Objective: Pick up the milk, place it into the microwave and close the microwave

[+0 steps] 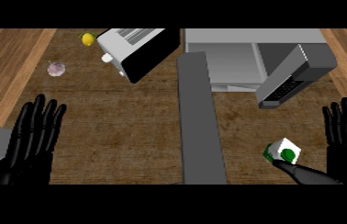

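Milk (284, 151) just L of spread R hand (335, 126), thumb tip touching carton.

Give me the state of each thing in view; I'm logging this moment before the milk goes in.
Microwave: door open.
Milk: on the counter, tilted, outside the microwave.
Left robot hand: open, resting, fingers up.
Right robot hand: open, thumb beside the milk.
Toaster: tilted.

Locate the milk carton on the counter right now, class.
In the head view the milk carton sits on the counter at the lower right, in front of the open microwave and its door, with the right hand just to its right.
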